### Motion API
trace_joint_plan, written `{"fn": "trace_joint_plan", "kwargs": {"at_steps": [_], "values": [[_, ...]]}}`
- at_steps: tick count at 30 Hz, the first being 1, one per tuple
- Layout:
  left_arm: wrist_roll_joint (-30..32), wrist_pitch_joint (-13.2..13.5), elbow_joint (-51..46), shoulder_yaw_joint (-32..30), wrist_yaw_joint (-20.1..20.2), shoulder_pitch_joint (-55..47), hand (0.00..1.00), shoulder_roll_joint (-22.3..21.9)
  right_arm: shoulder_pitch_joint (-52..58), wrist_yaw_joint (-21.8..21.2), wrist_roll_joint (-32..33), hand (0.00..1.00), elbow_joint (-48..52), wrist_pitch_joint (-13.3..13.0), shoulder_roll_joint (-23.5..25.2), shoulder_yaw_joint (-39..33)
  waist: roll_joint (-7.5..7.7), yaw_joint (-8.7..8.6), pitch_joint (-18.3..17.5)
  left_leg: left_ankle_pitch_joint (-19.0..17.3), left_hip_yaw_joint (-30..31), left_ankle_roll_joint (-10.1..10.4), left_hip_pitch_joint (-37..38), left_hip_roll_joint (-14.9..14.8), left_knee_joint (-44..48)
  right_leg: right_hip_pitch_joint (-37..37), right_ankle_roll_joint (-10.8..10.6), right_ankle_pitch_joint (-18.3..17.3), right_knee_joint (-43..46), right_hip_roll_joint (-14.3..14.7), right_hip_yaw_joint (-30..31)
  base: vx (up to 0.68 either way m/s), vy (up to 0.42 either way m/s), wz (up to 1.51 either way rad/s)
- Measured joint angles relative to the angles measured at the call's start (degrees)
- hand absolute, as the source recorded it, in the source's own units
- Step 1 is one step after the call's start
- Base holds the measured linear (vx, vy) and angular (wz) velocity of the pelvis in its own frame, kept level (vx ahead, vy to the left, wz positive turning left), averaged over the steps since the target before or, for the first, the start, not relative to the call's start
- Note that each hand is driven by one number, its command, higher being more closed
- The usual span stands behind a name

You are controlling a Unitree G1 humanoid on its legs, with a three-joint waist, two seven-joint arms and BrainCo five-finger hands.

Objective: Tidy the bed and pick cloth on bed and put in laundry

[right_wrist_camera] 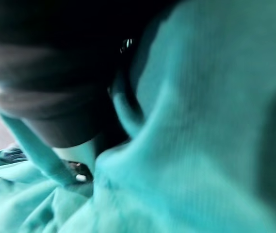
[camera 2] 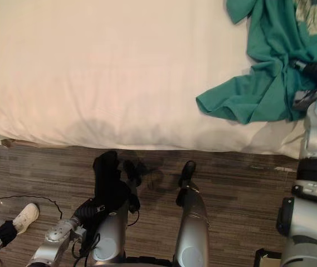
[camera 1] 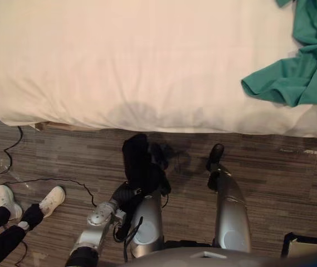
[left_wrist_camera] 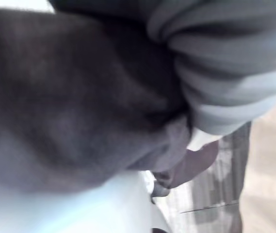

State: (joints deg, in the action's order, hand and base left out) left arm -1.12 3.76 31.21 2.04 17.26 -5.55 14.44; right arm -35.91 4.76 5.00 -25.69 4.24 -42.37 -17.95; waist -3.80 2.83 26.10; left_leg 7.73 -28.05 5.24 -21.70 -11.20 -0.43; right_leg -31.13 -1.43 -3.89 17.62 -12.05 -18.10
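Note:
A green cloth (camera 2: 258, 83) lies rumpled on the right part of the white bed (camera 1: 119, 61), reaching almost to its front edge. My right hand (camera 2: 316, 69) comes in from the right and is buried in this cloth; the right wrist view has green fabric (right_wrist_camera: 201, 145) wrapped round the dark cover. My left hand (camera 1: 126, 194) hangs low over the floor in front of the bed, with a dark cloth (camera 1: 137, 161) bunched over it. In the left wrist view the dark cloth (left_wrist_camera: 65, 102) lies against the ribbed cover.
A person's legs with white shoes (camera 1: 51, 200) are on the wooden floor at the lower left. A dark-rimmed container (camera 1: 308, 245) stands at the lower right. A patterned cloth (camera 2: 315, 14) lies behind the green one.

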Motion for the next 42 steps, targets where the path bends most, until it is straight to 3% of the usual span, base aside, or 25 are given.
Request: {"fn": "trace_joint_plan", "kwargs": {"at_steps": [5, 8, 12, 15, 16, 19, 23, 27, 29, 33, 35, 36, 38, 40, 42], "values": [[0.6, -0.3, 1.4, 0.0, -0.1, -0.4, 1.00, 0.1, 12.2, -2.8, 4.2, 1.00, 2.2, -4.6, 11.2, -0.1, 2.95, -0.09, -2.3, -0.9, -1.7, -0.1, 6.7, -0.6, -0.5, 7.1, 0.0, 0.0, -2.6, 1.3, 0.2, 0.08, -0.017, -0.13], [0.6, -0.4, 2.4, 0.0, -0.1, -0.8, 1.00, -1.4, 23.4, -5.1, 9.4, 1.00, 3.1, -7.3, 22.6, -0.2, 5.45, -0.34, -5.6, -2.1, -3.2, 0.3, 12.0, -1.2, -0.4, 12.6, -0.2, -0.2, -4.4, 2.3, 0.3, 0.12, -0.020, -0.20], [0.5, -2.7, 9.0, -0.6, -3.9, -0.2, 1.00, -6.9, 36.1, -10.8, 15.7, 1.00, -3.3, -9.8, 35.1, -1.8, 5.85, -1.16, -12.7, -4.2, -5.8, 1.3, 18.7, -1.6, -0.4, 19.2, -0.8, -0.6, -7.1, 3.4, 1.8, 0.13, 0.013, -0.28], [-3.3, -3.6, 16.7, -4.8, -8.7, 0.0, 1.00, -11.3, 44.9, -16.2, 16.0, 1.00, -13.7, -10.4, 41.8, -4.1, 4.69, -3.74, -18.4, -5.3, -7.6, 2.1, 24.1, -1.5, -1.4, 24.1, -1.5, -1.2, -8.9, 4.2, 2.6, 0.10, 0.012, -0.26], [-4.8, -3.7, 19.3, -7.0, -9.7, 0.3, 1.00, -12.6, 48.1, -18.0, 14.5, 1.00, -18.9, -10.6, 43.4, -7.7, 3.57, -5.02, -20.0, -5.6, -8.4, 2.5, 27.0, -1.5, -2.5, 26.5, -1.5, -1.2, -9.8, 4.8, 3.3, 0.08, -0.002, -0.27], [-7.0, -3.7, 21.3, -11.2, -10.3, 0.4, 1.00, -13.5, 53.5, -18.3, 10.4, 1.00, -24.3, -10.1, 44.6, -13.3, 2.12, -5.92, -21.6, -5.9, -9.7, 2.9, 30.5, -1.6, -4.2, 28.7, -1.7, -1.1, -10.6, 5.4, 4.5, 0.02, -0.006, -0.27], [-7.3, -7.3, 22.4, -16.3, -10.1, -1.4, 1.00, -13.6, 56.6, -17.8, 7.6, 1.00, -26.0, -5.0, 44.8, -18.1, 1.89, -6.28, -22.7, -6.1, -11.7, 3.2, 34.3, -1.5, -5.1, 31.3, -1.8, -0.6, -11.8, 6.0, 5.8, -0.02, -0.005, -0.19], [-7.4, -10.4, 22.5, -18.0, -10.1, -3.5, 1.00, -14.4, 56.1, -14.8, 7.0, 1.00, -26.0, -4.8, 44.9, -18.9, 1.47, -6.19, -24.3, -6.4, -12.2, 3.3, 35.3, -1.4, -5.2, 32.6, -2.0, 0.1, -13.3, 6.1, 6.3, -0.04, -0.004, -0.09], [-7.9, -11.3, 22.5, -18.3, -10.1, -3.7, 1.00, -14.5, 55.8, -13.8, 7.1, 1.00, -26.0, -6.0, 44.9, -17.9, 1.16, -5.75, -24.5, -6.5, -12.1, 3.3, 35.8, -1.3, -5.2, 33.5, -1.9, 0.5, -13.8, 6.1, 6.2, -0.03, -0.002, 0.02], [-11.1, -12.8, 22.5, -20.7, -9.9, -4.4, 1.00, -15.9, 55.5, -14.5, 4.8, 1.00, -25.8, -11.3, 44.8, -12.7, 0.82, -5.33, -25.1, -6.6, -8.2, 2.9, 34.9, -0.6, -5.5, 34.6, -2.3, -0.1, -13.5, 5.2, 3.6, -0.03, -0.005, 0.36], [-12.0, -13.2, 22.5, -20.7, -9.7, -4.2, 1.00, -16.3, 55.9, -16.1, 4.5, 1.00, -25.9, -14.1, 44.5, -10.4, 0.51, -5.42, -25.4, -6.5, -5.0, 2.3, 33.5, -0.1, -5.5, 34.3, -2.4, -2.1, -10.5, 4.6, 3.3, 0.01, -0.026, 0.85], [-12.0, -13.3, 22.4, -20.7, -9.9, -4.1, 1.00, -16.3, 56.0, -16.6, 3.5, 1.00, -25.9, -15.5, 44.0, -9.0, 0.32, -5.78, -25.9, -6.6, -1.6, 1.5, 31.9, 0.5, -5.6, 32.9, -1.1, -4.9, -6.3, 4.2, 6.6, 0.05, -0.048, 1.23], [-11.2, -13.4, 22.5, -20.2, -10.3, -2.4, 1.00, -15.0, 56.1, -17.3, 3.1, 1.00, -26.8, -16.7, 44.7, -6.4, 2.90, -6.54, -26.4, -5.9, 7.3, 0.8, 28.2, 2.9, -5.6, 33.8, -2.0, -11.1, -4.5, 4.4, 15.5, 0.06, -0.086, 2.00], [-10.6, -13.4, 23.6, -19.8, -10.5, -1.3, 1.00, -14.6, 55.3, -18.1, 2.6, 1.00, -27.7, -17.1, 42.6, -2.6, 4.13, -5.90, -26.7, -3.9, 15.4, 0.2, 26.1, 4.1, -5.6, 35.3, -0.5, -13.1, -3.6, 5.6, 14.5, 0.05, -0.132, 1.90], [-10.6, -12.6, 24.6, -16.9, -11.4, -1.3, 1.00, -13.9, 53.2, -18.1, 2.3, 1.00, -28.3, -16.9, 40.8, 1.2, 4.05, -4.99, -26.9, -2.8, 19.9, 0.5, 25.1, 5.2, -5.6, 36.9, -0.4, -13.8, -2.4, 4.5, 10.5, 0.09, -0.101, 1.43]]}}
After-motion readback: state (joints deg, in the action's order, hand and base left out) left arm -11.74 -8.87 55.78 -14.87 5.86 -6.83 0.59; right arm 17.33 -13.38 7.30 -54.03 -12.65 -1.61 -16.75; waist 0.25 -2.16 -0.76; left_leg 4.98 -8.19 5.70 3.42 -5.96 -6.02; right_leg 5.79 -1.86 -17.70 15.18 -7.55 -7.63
